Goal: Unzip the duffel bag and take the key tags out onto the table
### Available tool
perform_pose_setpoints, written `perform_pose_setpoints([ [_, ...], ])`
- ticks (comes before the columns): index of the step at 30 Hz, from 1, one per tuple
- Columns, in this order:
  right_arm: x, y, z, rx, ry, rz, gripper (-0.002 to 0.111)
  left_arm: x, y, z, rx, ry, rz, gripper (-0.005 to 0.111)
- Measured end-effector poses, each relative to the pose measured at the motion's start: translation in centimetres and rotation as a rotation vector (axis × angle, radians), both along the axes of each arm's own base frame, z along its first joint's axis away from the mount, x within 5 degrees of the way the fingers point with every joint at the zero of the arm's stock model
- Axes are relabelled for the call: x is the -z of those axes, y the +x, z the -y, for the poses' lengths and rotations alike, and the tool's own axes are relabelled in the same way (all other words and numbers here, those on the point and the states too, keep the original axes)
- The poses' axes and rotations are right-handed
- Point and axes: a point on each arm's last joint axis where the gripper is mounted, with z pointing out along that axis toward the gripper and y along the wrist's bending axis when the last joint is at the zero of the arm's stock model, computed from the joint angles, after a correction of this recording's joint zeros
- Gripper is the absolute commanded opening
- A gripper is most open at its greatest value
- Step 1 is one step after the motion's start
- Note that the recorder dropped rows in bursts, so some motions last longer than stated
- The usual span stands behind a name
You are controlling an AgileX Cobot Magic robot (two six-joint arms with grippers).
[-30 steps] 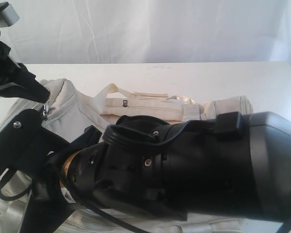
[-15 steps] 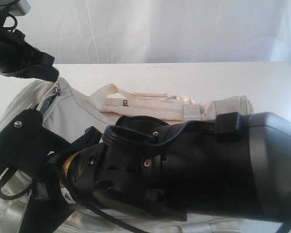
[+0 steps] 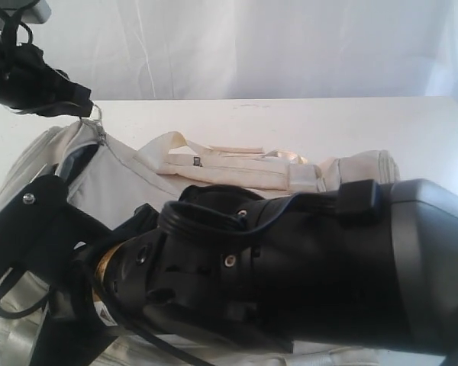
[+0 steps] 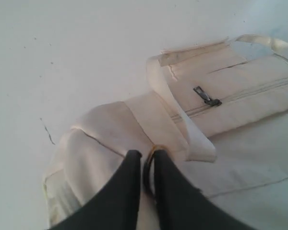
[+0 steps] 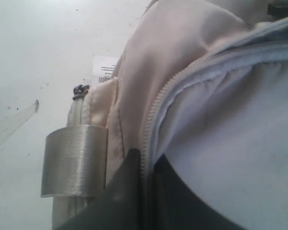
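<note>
Left first: my left gripper (image 4: pixel 145 158) is up off the wide white tabletop (image 3: pixel 305 122), tips nearly together with a small metal pull ring (image 4: pixel 156 148) nipped between them. The exterior view has the left end of the cream-beige fabric duffel bag (image 3: pixel 130 183) tented up to that ring, so I read it as a live pinch, though a thin one. Just below the ring a dark slit in the bag shows lining, so the zip looks at least partly run.

Middle: pale webbing handles (image 3: pixel 229 169) lie flat across the top of the bag.

Right: my right arm's black housing (image 3: pixel 328 259) blocks most of the bag from the exterior camera, and the gripper is hidden there. The right wrist view covers it: right gripper (image 5: pixel 145 163) pressed together on the bag's edge, right on the line of grey zipper teeth (image 5: pixel 156 110), with pale grey lining (image 5: pixel 230 143) exposed beside it. A ribbed silver-grey webbing loop (image 5: pixel 74 160) sits just beside the gripper, not gripped.

Coloured key tags: not visible in any view, presumably inside the bag.

Step, my call: unzip, late stage, nothing out on the table yet. Next needs the mouth held apart: right anchors the edge, left drops the ring and goes in through the gap. I can't see where the tags sit, so a slow probe.
</note>
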Motion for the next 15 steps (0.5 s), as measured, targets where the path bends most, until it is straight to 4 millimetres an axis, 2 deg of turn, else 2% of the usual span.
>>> perform_pose_setpoints([
  [3, 0.1, -0.1, 0.0, -0.001, -0.008, -0.005, 0.0, -0.2, 0.1, -0.1, -0.002, 0.008, 0.019, 0.058],
  [6, 0.1, -0.1, 0.0, 0.001, -0.009, -0.007, 0.0, -0.2, -0.2, 0.1, 0.017, 0.006, 0.001, 0.062],
  [12, 0.1, -0.1, 0.0, 0.002, -0.013, -0.009, 0.001, -2.5, -2.7, 0.5, 0.088, -0.005, -0.003, 0.058],
  [15, -0.2, -0.3, 0.3, 0.007, -0.026, -0.014, 0.012, -4.7, -5.3, 0.7, 0.123, -0.023, 0.01, 0.041],
])
